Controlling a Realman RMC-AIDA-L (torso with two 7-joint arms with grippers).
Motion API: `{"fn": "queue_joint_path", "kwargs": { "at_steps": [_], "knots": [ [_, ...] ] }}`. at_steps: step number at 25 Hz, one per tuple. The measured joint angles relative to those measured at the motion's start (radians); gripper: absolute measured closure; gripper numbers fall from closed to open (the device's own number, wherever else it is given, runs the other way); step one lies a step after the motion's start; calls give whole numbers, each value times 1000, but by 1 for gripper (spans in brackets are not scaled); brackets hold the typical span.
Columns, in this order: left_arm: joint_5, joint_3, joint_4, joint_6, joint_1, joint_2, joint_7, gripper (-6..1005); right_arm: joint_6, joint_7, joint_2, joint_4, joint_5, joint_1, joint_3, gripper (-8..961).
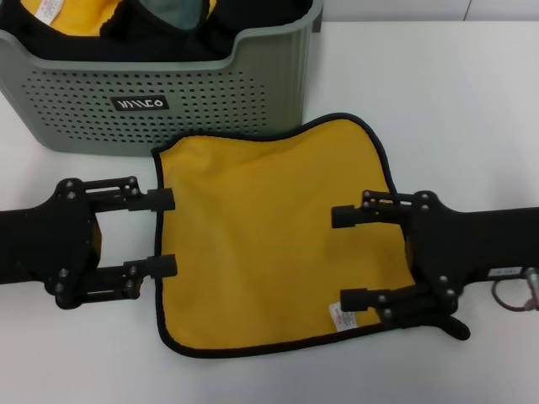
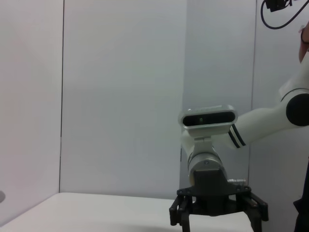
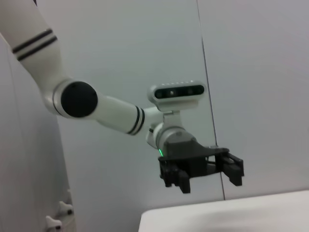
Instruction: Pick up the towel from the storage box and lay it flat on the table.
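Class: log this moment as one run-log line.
towel: flat on table | storage box: behind | left gripper: open | right gripper: open

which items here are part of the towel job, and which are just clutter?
Job:
towel, spread on the table
storage box
left gripper, open at the towel's left edge
right gripper, open over its right side

Clutter:
more cloths in the box
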Motion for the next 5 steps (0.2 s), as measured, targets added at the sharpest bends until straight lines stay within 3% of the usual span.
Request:
{"fn": "queue_joint_path", "kwargs": {
  "at_steps": [5],
  "knots": [
    [0, -5, 0, 0, 10, 3, 6, 348, 9, -4, 0, -1, 10, 8, -11, 70]
  ]
}}
